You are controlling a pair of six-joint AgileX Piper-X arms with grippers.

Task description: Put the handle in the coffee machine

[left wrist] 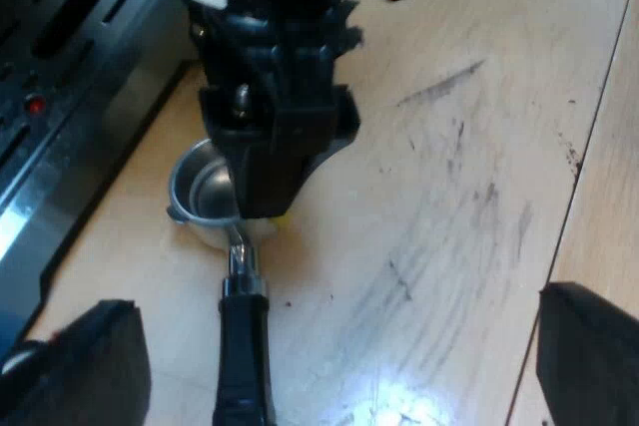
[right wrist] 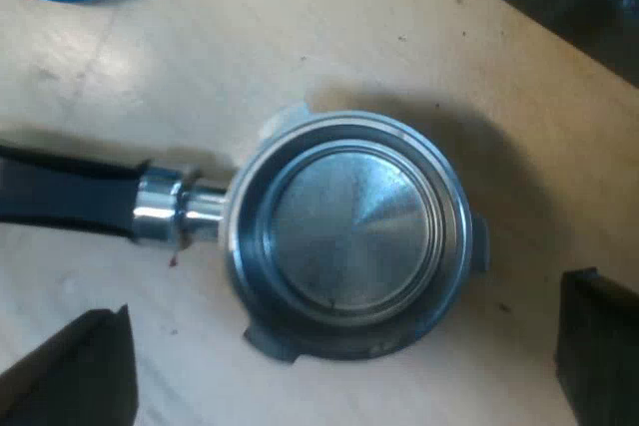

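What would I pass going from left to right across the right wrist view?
Dark handle → silver collar → round metal bowl, all one coffee holder lying on the wooden table.

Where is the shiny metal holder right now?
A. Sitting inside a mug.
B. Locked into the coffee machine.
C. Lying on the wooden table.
C: the metal holder lies flat on the wooden table with its basket facing up, near the espresso machine but not locked into it.
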